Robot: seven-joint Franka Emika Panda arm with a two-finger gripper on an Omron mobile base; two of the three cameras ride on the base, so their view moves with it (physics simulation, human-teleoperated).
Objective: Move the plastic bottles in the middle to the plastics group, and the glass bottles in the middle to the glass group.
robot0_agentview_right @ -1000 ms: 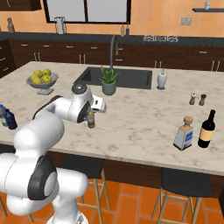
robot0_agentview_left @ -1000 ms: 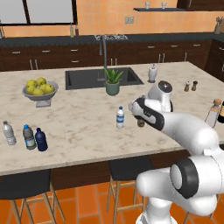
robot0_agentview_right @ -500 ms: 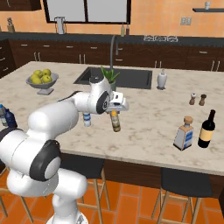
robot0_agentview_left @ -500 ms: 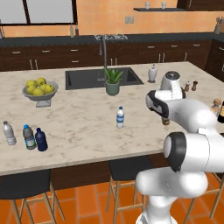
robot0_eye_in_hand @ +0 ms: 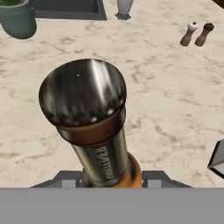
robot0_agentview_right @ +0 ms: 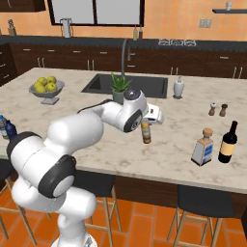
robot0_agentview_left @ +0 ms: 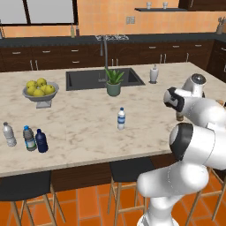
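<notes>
Carried rightward, one amber bottle (robot0_agentview_right: 145, 132); three bottles (robot0_agentview_left: 29, 138) left.

The marble tabletop (robot0_agentview_left: 84, 119) is carrying a fruit bowl (robot0_agentview_left: 40, 94) near its left end and a potted plant (robot0_agentview_left: 113, 83) at the front rim of the sink (robot0_agentview_left: 104, 78). Three small bottles are standing close together by the front left corner: a greyish clear bottle (robot0_agentview_left: 8, 134), a blue-capped bottle (robot0_agentview_left: 29, 138) and a navy bottle (robot0_agentview_left: 41, 141). A blue-capped clear bottle (robot0_agentview_left: 121, 118) is standing mid-tabletop. Toward the right end, a tan-topped pale bottle (robot0_agentview_right: 203, 146) and a dark bottle (robot0_agentview_right: 228, 142) are standing side by side, with two shakers (robot0_agentview_right: 217, 109) and a soap dispenser (robot0_agentview_right: 178, 87) farther back.
</notes>
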